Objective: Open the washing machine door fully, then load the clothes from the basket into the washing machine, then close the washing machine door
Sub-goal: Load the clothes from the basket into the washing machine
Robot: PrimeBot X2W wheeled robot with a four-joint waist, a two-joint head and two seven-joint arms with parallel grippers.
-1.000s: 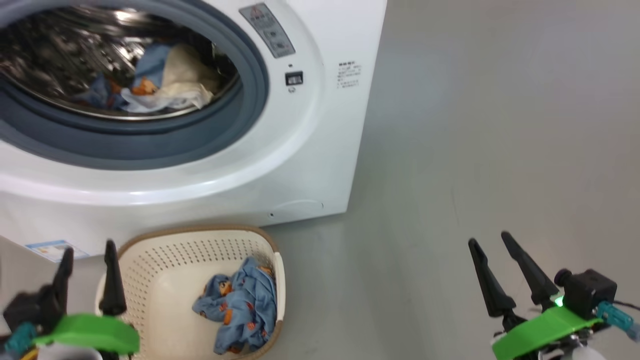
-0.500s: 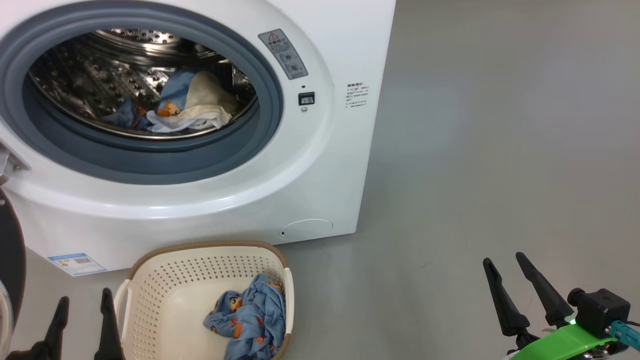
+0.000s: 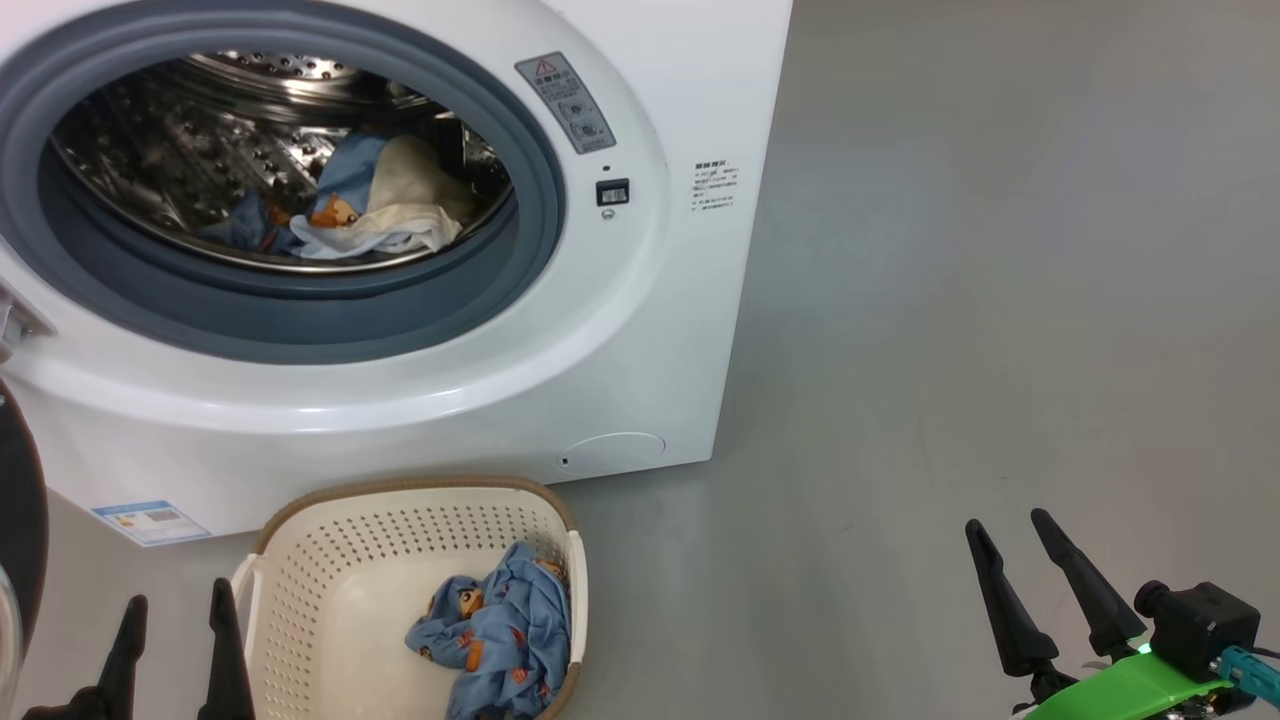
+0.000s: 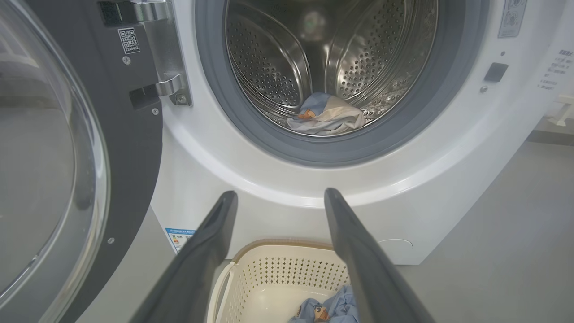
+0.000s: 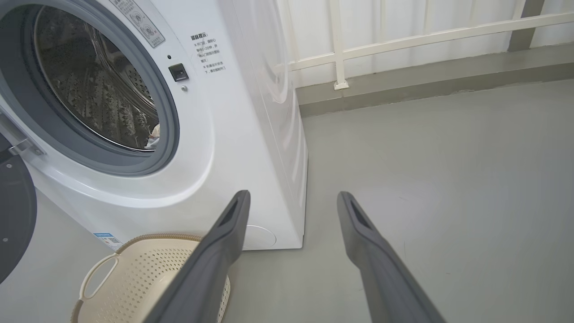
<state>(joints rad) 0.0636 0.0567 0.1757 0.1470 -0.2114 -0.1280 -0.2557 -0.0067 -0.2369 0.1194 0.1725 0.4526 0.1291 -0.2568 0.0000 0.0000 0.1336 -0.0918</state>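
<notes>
At the far left, the washing machine door [image 4: 49,152] stands swung away from the opening on its hinge. Its black rim and clear glass bowl face the left wrist camera, so I judge the opening step as done.

Next comes the left gripper [image 3: 178,592]. Its two dark fingers are spread wide and hold nothing. It hangs low, just beside the left edge of the basket [image 3: 330,580], with the fingers pointing toward the machine.

The basket sits on the floor close to the foot of the washing machine [image 3: 640,330]. One blue garment [image 3: 500,630] with orange prints lies crumpled in its right half, against the right wall. Its long axis runs roughly from the far side to the near side of the basket. So the garment lies to the right of the left gripper, across the bare middle of the basket.

Above it, inside the drum [image 3: 200,130], a small heap of blue and cream clothes [image 3: 370,205] rests at the bottom. I judge the loading as partly done.

At the far right, the right gripper [image 3: 1006,520] is also spread wide and holds nothing. It hangs over bare floor, well apart from the basket.

The left arm seems nearer to the basket's rim. The right arm faces the wall where the garment lies, but from farther away. Either arm must come down into the basket from above and close its fingers across the garment's long axis.
</notes>
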